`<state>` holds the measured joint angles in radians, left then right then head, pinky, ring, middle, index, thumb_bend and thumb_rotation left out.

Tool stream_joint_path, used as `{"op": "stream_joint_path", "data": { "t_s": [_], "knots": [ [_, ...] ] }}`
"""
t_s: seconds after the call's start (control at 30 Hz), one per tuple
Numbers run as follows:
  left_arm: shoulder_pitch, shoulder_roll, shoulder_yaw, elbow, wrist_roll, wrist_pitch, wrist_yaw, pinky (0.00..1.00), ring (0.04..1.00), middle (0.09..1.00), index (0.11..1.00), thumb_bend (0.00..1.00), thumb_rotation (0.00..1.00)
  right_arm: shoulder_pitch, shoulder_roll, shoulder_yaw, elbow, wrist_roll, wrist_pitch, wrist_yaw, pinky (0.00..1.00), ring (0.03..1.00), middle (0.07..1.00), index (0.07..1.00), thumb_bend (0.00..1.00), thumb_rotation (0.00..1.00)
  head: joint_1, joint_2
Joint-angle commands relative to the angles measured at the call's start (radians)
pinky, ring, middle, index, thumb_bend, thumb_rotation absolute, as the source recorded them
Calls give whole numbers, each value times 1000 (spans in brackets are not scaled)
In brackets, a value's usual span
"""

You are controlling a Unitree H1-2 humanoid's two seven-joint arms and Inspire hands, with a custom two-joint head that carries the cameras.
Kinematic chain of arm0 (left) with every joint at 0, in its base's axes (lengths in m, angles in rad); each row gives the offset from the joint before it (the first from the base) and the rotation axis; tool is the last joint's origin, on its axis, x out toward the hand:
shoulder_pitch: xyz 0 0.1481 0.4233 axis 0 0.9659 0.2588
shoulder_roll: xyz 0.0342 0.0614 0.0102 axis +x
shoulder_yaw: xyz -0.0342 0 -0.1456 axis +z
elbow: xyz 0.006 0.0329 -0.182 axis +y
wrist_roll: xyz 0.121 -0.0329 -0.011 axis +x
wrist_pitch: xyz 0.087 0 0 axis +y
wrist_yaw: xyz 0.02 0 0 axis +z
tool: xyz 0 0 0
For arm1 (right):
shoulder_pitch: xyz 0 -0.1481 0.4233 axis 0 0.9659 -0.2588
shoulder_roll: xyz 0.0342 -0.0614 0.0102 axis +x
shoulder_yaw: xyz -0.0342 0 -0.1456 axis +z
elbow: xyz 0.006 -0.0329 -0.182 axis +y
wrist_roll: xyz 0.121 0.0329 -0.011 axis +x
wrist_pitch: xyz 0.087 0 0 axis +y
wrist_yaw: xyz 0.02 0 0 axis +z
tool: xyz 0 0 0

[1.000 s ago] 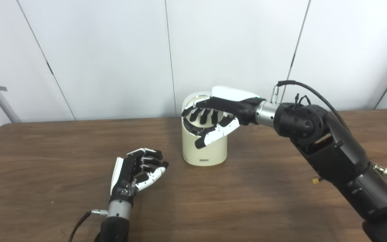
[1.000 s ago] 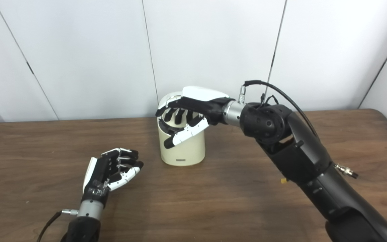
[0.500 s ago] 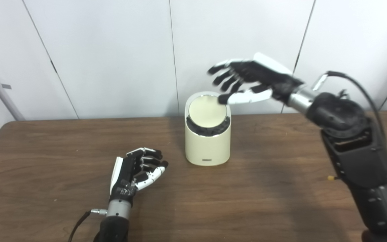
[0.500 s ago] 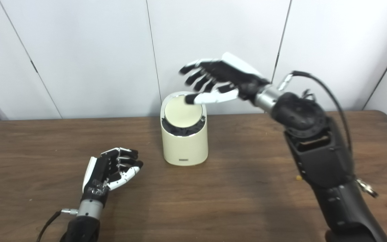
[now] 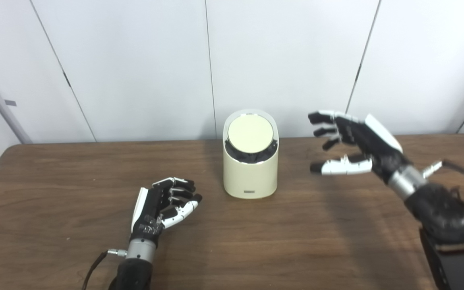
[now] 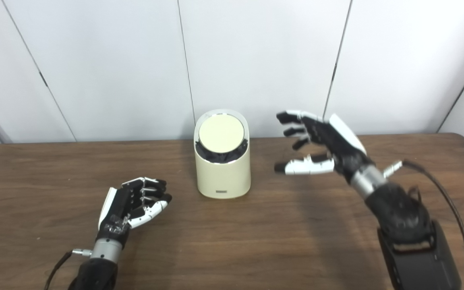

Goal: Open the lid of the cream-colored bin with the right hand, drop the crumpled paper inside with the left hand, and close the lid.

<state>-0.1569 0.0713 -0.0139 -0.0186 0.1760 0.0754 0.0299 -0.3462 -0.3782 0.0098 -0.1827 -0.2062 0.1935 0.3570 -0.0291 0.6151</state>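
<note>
The bin (image 5: 250, 169) stood upright mid-table, lid (image 5: 250, 134) seated, axis vertical. My right hand (image 5: 353, 143) hung to its right, apart from it, fingers spread and empty. My left hand (image 5: 163, 205) rested nearer, front-left, fingers curled; I saw no paper.

I'm seeing a smooth, satiny cream plastic bin (image 5: 250, 177) with a shiny metal-looking rim sitting on a matt, dark wood-grain table (image 5: 296, 241).
</note>
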Motion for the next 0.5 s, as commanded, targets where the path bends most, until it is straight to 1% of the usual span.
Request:
{"op": "stream_joint_path", "data": {
  "t_s": [0.0, 0.07, 0.13, 0.17, 0.27, 0.3, 0.33, 0.37, 0.47],
  "knots": [
    [-36, 11, 2, -34, -15, -40, -7, 512, 618, 696, 497, 508, 53, -13, -16, 3, -9, -10, -64, -31, 721, 841, 905, 881, 820, 334, 0, 1],
    [-37, 17, 0, -35, -19, -47, -14, 511, 611, 701, 498, 508, 54, 8, -11, 7, -1, -24, -89, -53, 668, 831, 914, 896, 805, 340, 0, 1],
    [-38, 22, -3, -34, -18, -53, -18, 511, 608, 704, 498, 508, 56, 24, -8, 9, 2, -39, -100, -70, 650, 832, 918, 902, 779, 349, -1, 1],
    [-39, 24, -5, -34, -17, -56, -20, 509, 607, 705, 498, 508, 57, 31, -7, 11, 4, -44, -104, -75, 645, 833, 920, 904, 772, 356, -1, 1],
    [-40, 26, -4, -36, -25, -56, -27, 501, 603, 706, 498, 508, 58, 45, -6, 18, 8, -60, -107, -87, 681, 843, 923, 909, 753, 370, 0, 1],
    [-40, 26, -3, -35, -28, -57, -29, 508, 609, 711, 608, 584, 50, 49, -5, 21, 10, -61, -106, -89, 694, 845, 923, 908, 750, 362, -1, 1],
    [-41, 27, -3, -34, -31, -60, -31, 517, 615, 715, 666, 624, 47, 53, -3, 22, 10, -62, -102, -92, 709, 849, 923, 907, 749, 353, -1, 1],
    [-41, 28, -3, -32, -33, -63, -34, 524, 619, 719, 702, 648, 43, 57, 1, 22, 11, -61, -98, -95, 727, 853, 922, 904, 750, 336, -1, 2],
    [-42, 32, -4, -30, -41, -70, -43, 535, 631, 724, 731, 674, 57, 66, 13, 22, 7, -59, -74, -98, 757, 860, 921, 898, 760, 301, -2, 1]
  ]
}}
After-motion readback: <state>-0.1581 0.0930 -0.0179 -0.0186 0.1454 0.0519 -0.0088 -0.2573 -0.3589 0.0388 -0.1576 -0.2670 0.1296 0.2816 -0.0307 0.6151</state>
